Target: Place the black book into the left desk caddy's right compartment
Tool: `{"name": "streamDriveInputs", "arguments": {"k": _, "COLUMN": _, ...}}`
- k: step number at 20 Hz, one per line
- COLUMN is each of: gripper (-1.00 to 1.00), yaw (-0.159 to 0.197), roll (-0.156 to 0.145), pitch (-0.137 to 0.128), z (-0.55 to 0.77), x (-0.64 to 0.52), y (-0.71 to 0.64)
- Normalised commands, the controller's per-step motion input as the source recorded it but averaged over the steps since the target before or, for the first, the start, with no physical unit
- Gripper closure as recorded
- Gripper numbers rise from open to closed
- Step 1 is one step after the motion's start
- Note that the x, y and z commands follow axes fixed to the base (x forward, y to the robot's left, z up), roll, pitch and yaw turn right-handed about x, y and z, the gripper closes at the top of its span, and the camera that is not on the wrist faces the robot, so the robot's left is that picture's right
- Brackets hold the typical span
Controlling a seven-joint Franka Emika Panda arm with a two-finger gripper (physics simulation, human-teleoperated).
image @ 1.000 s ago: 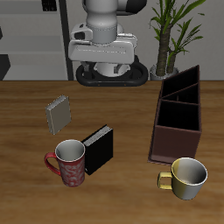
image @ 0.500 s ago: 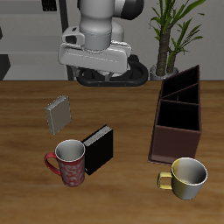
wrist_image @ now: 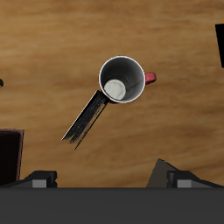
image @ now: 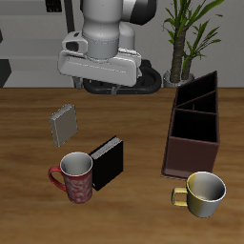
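The black book (image: 108, 162) stands on its edge on the table, leaning close against a red mug (image: 76, 176). In the wrist view the black book (wrist_image: 87, 118) shows edge-on as a thin dark strip beside the mug (wrist_image: 122, 79). The left desk caddy (image: 195, 124) is a long dark maroon box with inner dividers, standing apart from the book. My gripper (image: 107, 88) hangs high above the table's back part, far from the book. Its fingers (wrist_image: 39, 178) stand wide apart with nothing between them.
A small grey book (image: 65, 122) stands farther back than the red mug. A yellow mug (image: 202, 193) sits near the table's front edge, just in front of the caddy. A potted plant (image: 186, 33) stands behind the caddy.
My hand has swung sideways toward the grey book's side and a little lower. The objects on the table have not moved.
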Motion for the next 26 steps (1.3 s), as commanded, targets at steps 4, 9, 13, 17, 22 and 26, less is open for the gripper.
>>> {"name": "streamDriveInputs", "arguments": {"k": 4, "gripper": -1.0, "yaw": -0.016, "roll": -0.008, "pitch": -0.024, "z": 0.03, "x": 0.1, "y": 0.03}}
{"name": "streamDriveInputs", "arguments": {"k": 9, "gripper": -1.0, "yaw": 0.007, "roll": 0.03, "pitch": -0.066, "z": -0.16, "x": 0.07, "y": 0.09}}
{"name": "streamDriveInputs", "arguments": {"k": 13, "gripper": -1.0, "yaw": -0.049, "roll": -0.007, "pitch": 0.048, "z": -0.42, "x": 0.13, "y": -0.02}}
{"name": "streamDriveInputs", "arguments": {"k": 17, "gripper": -1.0, "yaw": -0.048, "roll": -0.016, "pitch": 0.016, "z": -0.4, "x": 0.07, "y": -0.01}}
{"name": "streamDriveInputs", "arguments": {"k": 22, "gripper": -1.0, "yaw": -0.052, "roll": 0.017, "pitch": -0.021, "z": -0.18, "x": -0.02, "y": 0.02}}
{"name": "streamDriveInputs", "arguments": {"k": 26, "gripper": -1.0, "yaw": -0.022, "roll": 0.033, "pitch": -0.03, "z": -0.36, "x": 0.02, "y": 0.16}}
